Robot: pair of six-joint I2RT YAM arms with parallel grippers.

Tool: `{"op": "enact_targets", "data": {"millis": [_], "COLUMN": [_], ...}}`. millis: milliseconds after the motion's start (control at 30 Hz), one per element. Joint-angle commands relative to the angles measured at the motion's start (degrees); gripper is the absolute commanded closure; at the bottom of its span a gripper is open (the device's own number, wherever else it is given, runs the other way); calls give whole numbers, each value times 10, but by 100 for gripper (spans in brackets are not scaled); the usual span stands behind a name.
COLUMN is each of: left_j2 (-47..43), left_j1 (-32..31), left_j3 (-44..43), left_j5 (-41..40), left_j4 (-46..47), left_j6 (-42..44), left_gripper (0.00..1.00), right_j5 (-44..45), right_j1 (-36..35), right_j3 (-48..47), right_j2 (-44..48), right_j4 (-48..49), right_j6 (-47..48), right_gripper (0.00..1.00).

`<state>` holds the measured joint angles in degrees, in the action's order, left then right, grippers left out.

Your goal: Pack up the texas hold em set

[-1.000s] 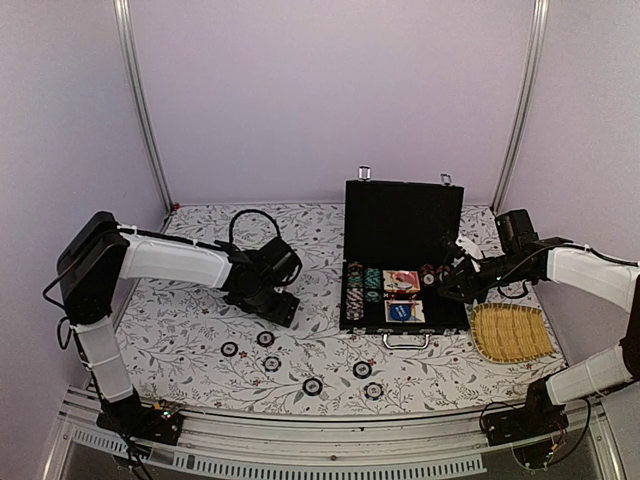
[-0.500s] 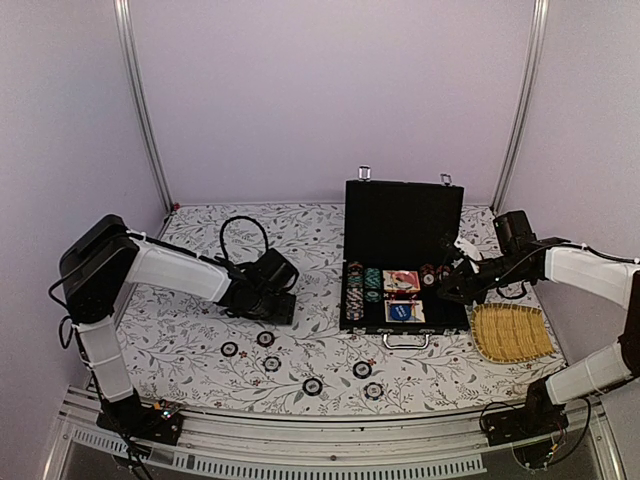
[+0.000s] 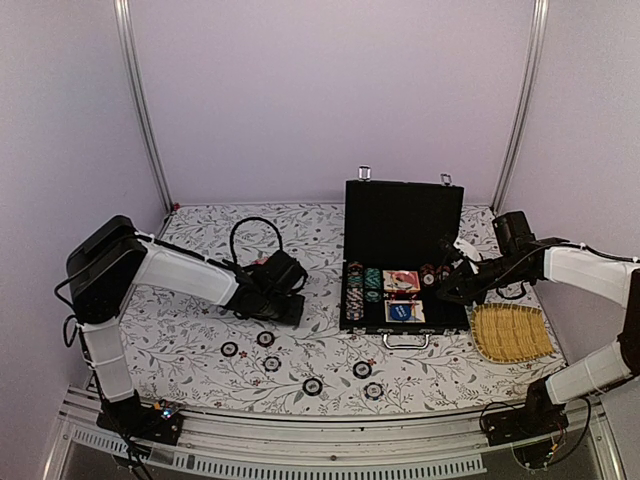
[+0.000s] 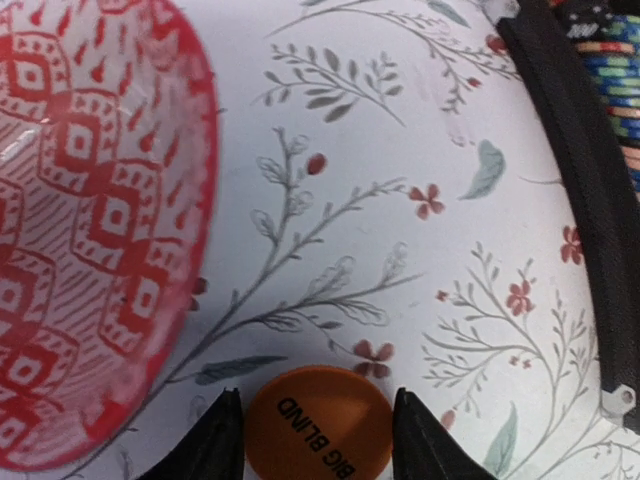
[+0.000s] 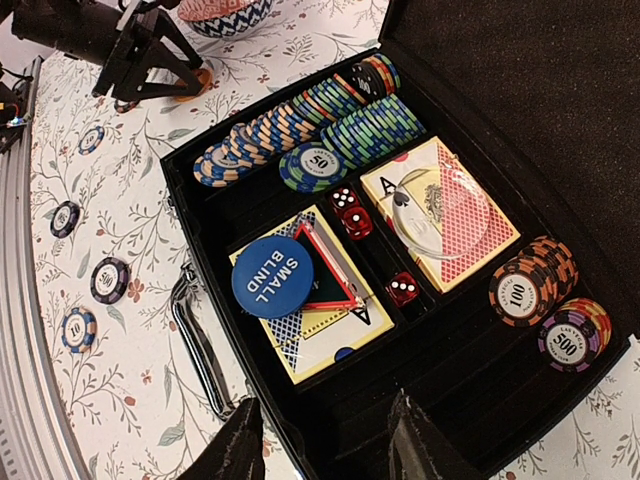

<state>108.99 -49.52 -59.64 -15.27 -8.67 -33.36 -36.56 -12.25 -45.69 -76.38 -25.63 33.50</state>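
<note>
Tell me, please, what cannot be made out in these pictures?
- Left wrist: the bottom edge cuts off the orange disc, so whether the left pincer grips it is unclear.
- Left wrist: the patterned bowl is cropped by the left edge.
- Top external: the loose chips are too small to read values.
- Top external: the left arm covers that disc.

Pale lilac walls close in the back and both sides. Two slim metal posts rise from the far corners of a table covered in white floral cloth, evenly lit.
</note>
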Motion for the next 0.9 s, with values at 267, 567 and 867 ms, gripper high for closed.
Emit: {"op": "enact_targets", "data": {"millis": [267, 567, 867], "left_j2": [0, -46, -175], "left_j1": [-111, -114, -57], "left_j3": [-20, -87, -52], "left_j5": [121, 65, 33], "left_j4": [-102, -188, -183], "left_j6": [16, 78, 73], "left_gripper": [52, 39, 27], "right_j5": [-4, -12, 113], "right_j1": [2, 1, -155], "right_j3": [3, -18, -203], "right_j2": [-14, -17, -112], "right_j4": [2, -12, -150], "right_j6": [6, 4, 61], "right_gripper": [56, 56, 56]}}
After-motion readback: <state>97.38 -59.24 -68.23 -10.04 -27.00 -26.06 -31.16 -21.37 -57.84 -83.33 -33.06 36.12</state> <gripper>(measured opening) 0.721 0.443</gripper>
